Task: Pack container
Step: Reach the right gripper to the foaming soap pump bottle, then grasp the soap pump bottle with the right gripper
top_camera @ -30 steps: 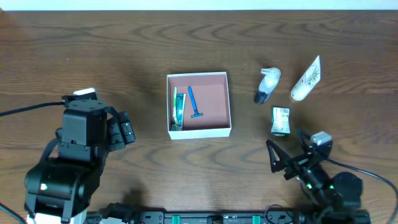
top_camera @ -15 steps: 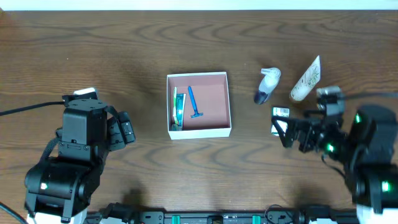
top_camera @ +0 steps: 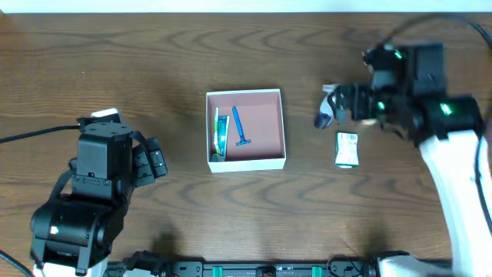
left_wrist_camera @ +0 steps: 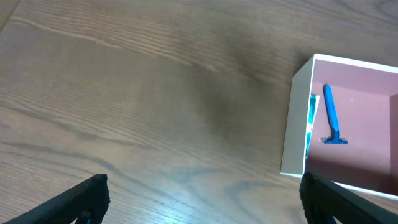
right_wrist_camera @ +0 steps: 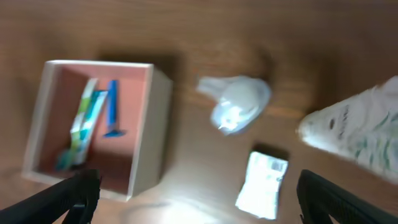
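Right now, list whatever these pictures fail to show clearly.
- White tube: overhead, covered by the right arm; right wrist, blurred and cut by the edge.
- Packet: its print too small overhead, blurred in right wrist.
- Container: left wrist, right side cut off; the wall hides most of the green-and-white item beside the razor.

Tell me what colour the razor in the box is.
Blue. The razor shows best in the left wrist view, lying in the container.

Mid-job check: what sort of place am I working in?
Probably a robot lab tabletop rig: bare wood-grain table, cabled left arm and right arm, a blue razor in the container.
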You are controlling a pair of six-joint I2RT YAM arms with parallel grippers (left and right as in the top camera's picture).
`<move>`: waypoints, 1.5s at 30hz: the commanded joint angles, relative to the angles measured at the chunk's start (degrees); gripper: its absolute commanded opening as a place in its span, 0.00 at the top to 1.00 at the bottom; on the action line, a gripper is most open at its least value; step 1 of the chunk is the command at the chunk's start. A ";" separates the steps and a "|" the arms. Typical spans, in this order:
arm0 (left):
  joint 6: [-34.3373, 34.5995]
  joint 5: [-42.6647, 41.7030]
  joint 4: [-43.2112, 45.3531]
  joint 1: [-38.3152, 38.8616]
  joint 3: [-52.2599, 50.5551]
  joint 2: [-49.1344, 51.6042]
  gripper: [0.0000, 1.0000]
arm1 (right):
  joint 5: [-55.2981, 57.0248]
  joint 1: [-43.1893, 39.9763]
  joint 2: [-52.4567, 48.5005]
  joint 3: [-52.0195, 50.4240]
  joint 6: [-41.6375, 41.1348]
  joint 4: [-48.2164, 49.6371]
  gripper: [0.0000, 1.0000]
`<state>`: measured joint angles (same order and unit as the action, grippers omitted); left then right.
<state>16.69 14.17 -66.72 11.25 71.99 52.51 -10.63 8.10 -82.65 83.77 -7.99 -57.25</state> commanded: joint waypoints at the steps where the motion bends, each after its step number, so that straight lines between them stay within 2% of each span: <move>1: -0.11 1.14 -0.13 -0.31 0.72 -0.04 0.02 | 8.76 1.09 -6.27 3.28 -3.17 -0.20 0.01; 13: -0.11 1.14 -0.13 -0.31 0.72 -0.04 0.02 | 8.94 3.23 -20.37 4.24 -2.64 3.63 0.10; 16: -0.11 1.14 -0.13 -0.31 0.72 -0.04 0.02 | 9.38 4.00 -22.56 4.24 -2.64 6.14 0.15; 20: -0.11 1.14 -0.13 -0.31 0.72 -0.04 0.02 | 11.34 4.46 -23.76 4.24 -2.73 7.54 0.33; 26: -0.11 1.14 -0.13 -0.31 0.72 -0.04 0.02 | 13.86 4.46 -23.76 4.24 -2.93 7.34 0.39; 30: -0.11 1.14 -0.13 -0.31 0.72 -0.04 0.02 | 13.84 4.96 -23.76 4.24 -2.91 7.34 0.49; 38: -0.11 1.14 -0.13 -0.31 0.72 -0.04 0.02 | 13.92 6.21 -23.76 4.17 -3.15 5.42 0.46; 42: -0.11 1.14 -0.13 -0.31 0.72 -0.04 0.02 | 15.34 6.19 -23.78 4.17 -4.44 4.66 0.38; 45: -0.11 1.14 -0.13 -0.31 0.72 -0.04 0.02 | 15.34 6.19 -23.78 4.17 -4.44 4.57 0.49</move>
<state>16.71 14.20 -66.67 11.25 71.99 52.51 3.79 14.00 -106.30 87.05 -11.44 -52.56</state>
